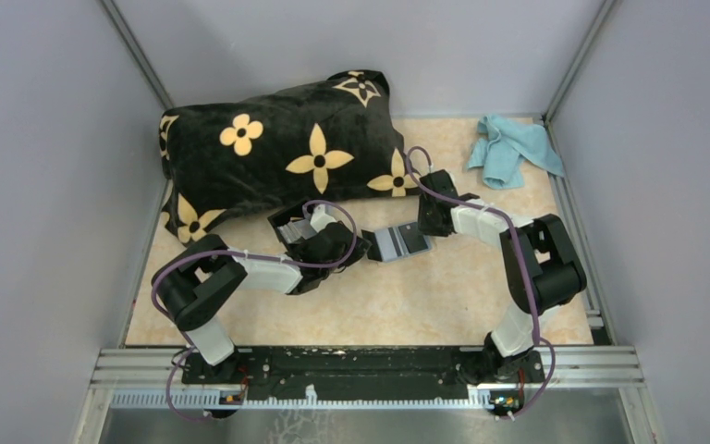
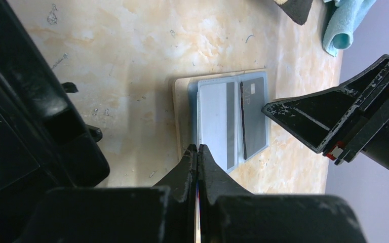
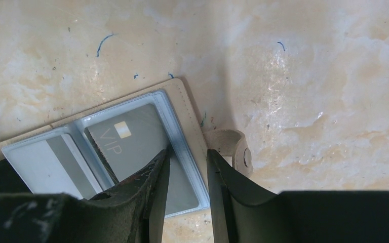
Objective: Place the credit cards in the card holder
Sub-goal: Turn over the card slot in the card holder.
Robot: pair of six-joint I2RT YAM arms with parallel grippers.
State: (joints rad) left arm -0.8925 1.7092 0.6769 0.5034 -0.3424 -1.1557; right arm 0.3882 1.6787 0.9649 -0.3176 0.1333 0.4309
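Observation:
The card holder [image 1: 397, 242] lies open and flat on the table. It has a beige cover [image 3: 187, 111] and clear sleeves. One sleeve holds a grey card with a dark stripe [image 2: 215, 121]. The other holds a dark grey card marked VIP [image 3: 126, 136]. My left gripper [image 2: 197, 148] is shut on a thin card seen edge-on, its tips at the holder's near edge [image 1: 362, 246]. My right gripper [image 3: 187, 154] is open, one finger over the VIP sleeve and the other by the snap tab [image 3: 240, 152]. A right finger [image 2: 314, 119] shows in the left wrist view.
A big black pillow with yellow flowers [image 1: 277, 153] lies at the back left. A light blue cloth [image 1: 508, 148] lies at the back right. A black ribbed object [image 1: 288, 222] sits beside my left wrist. Grey walls enclose the table on three sides.

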